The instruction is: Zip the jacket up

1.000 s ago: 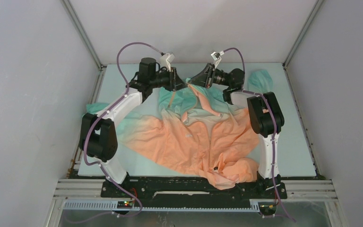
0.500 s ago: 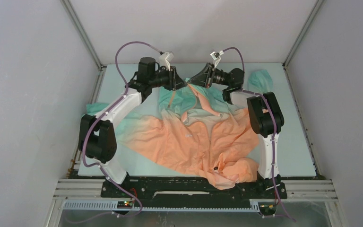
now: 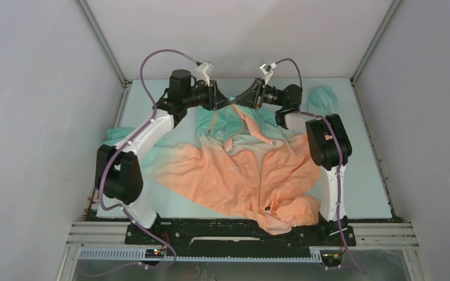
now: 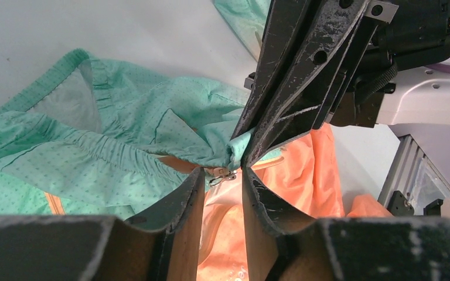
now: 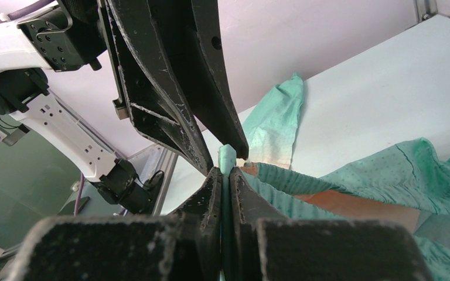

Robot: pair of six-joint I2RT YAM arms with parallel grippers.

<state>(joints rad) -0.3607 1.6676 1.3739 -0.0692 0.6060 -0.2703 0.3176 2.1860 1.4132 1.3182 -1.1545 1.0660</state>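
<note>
Pinching right gripper (image 5: 225,173): clamped down hard, fingers pressed together on a thin fold of teal cloth at the bottom hem of the jacket (image 5: 387,170). Only a sliver of fabric shows between the pads.
Opposite, the left gripper (image 4: 220,174): jaws parted with a clear gap between the tips. It meets the right gripper tip to tip, very close.
Zipper pull (image 4: 223,177): a small metal piece sitting right in that gap, at the end of the orange zipper tape. I cannot tell whether either left finger touches it.
Hem edge (image 4: 234,149): teal and gathered into a small bunch in the right gripper's grip, held up off the cloth below.
Jacket body: spread across the middle of the table, with the teal end at the far side under both grippers and the peach-orange end toward the arm bases. The front lies open, its flaps folded over and rumpled.
Logo (image 3: 232,167): a small white mark on the orange chest.
Collar end: an orange heap bunched at the near edge, just beside the right arm's base.
Right cuff (image 3: 322,98): a teal lump at the far right of the table, beyond the right arm.
Left cuff (image 3: 115,133): a teal tip poking out on the left, behind the left arm.
Table (image 3: 363,175): a pale blue-green surface carrying the whole garment.
Arms: both stretched to the far side, with wrists converging over the hem.
</note>
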